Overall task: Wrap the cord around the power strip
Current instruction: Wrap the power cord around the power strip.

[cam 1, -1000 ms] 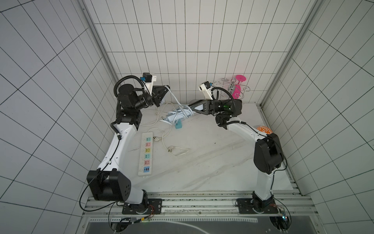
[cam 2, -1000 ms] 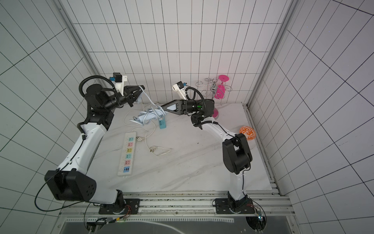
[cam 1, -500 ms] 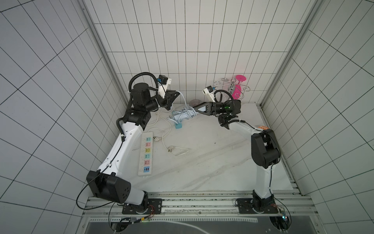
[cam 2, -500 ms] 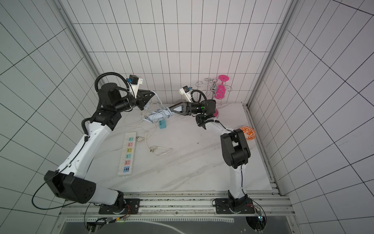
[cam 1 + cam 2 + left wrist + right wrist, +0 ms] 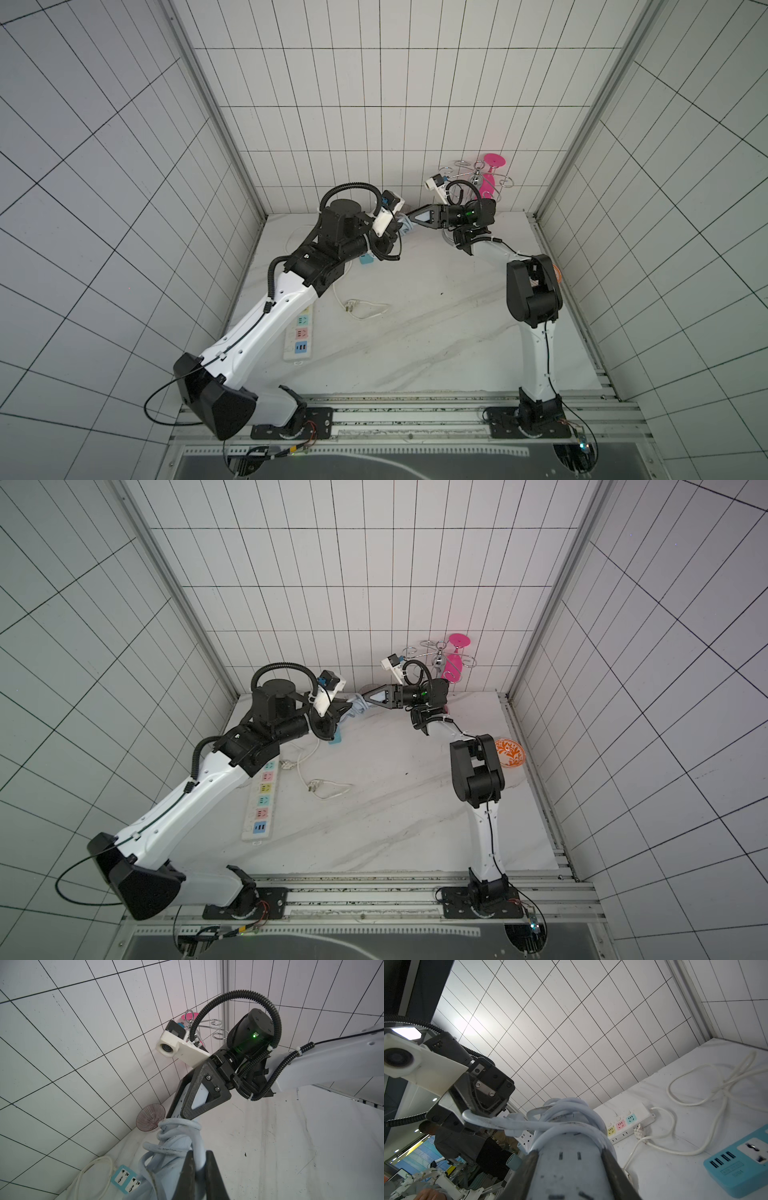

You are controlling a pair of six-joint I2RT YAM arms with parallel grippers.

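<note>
Table left of centre carries a long white strip. Further right, upper centre in both top views, the left fingers pinch narrowly on the cord. Its loops wind around the power strip, held off the table. The right fingers clamp the strip's right end.

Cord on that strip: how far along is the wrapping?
Several loops of cord already circle the strip, which the right pincer holds. The left pincer grips the cord's free stretch, mid-wrap. Left: winding the remainder; its length is hidden.
</note>
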